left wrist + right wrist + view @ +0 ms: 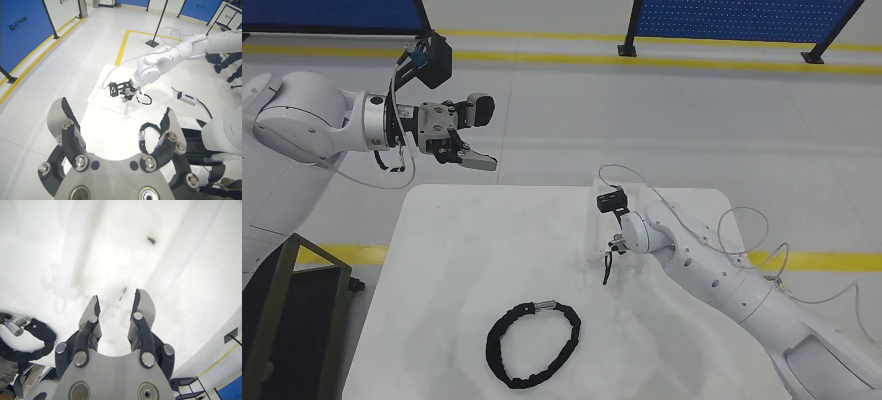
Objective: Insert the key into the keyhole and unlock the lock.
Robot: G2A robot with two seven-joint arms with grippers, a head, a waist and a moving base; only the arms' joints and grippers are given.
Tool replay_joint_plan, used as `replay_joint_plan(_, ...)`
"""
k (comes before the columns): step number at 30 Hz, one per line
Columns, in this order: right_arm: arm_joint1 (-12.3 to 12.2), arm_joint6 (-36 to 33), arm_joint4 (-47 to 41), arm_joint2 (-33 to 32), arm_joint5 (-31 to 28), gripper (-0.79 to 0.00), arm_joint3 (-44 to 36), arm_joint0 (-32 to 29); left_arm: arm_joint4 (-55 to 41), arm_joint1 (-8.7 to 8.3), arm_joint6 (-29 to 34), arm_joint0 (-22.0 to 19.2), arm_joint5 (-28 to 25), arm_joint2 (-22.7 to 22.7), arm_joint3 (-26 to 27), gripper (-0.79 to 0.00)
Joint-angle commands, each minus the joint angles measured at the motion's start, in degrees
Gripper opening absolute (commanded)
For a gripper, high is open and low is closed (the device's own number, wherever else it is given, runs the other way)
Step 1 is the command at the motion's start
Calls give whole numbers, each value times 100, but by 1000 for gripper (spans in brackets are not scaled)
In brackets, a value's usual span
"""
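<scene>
A small silver key (123, 293) lies on the white table (442, 260), just ahead of my right gripper (116, 298) and between its open fingertips. In the top view that gripper (608, 268) hangs low over the table's middle right. The lock (532, 345) is a black fabric-covered cable loop with a silver cylinder (14, 328), lying near the table's front and to one side of the right gripper. My left gripper (487, 132) is open and empty, held in the air beyond the table's far left edge. From the left wrist view its fingers (64, 106) frame the lock (149, 126) far below.
A dark speck (151, 240) marks the table past the key. A dark framed rack (292, 310) stands on the floor left of the table. A grey power brick (187, 97) with cables lies on the floor beside the table.
</scene>
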State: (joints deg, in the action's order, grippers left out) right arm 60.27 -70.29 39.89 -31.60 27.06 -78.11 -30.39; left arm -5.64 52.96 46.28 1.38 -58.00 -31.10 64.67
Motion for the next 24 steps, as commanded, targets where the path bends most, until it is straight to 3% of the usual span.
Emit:
replay_joint_plan(1, 22, 100, 47, -17, 45, -449, 18, -26, 0, 0, 0, 0, 0, 0, 0, 0)
replay_joint_plan(7, 83, 238, 142, -77, 145, -563, 123, -127, 0, 0, 0, 0, 0, 0, 0, 0)
replay_joint_plan(24, 237, 96, 427, -213, 185, -693, 373, -233, 0, 0, 0, 0, 0, 0, 0, 0)
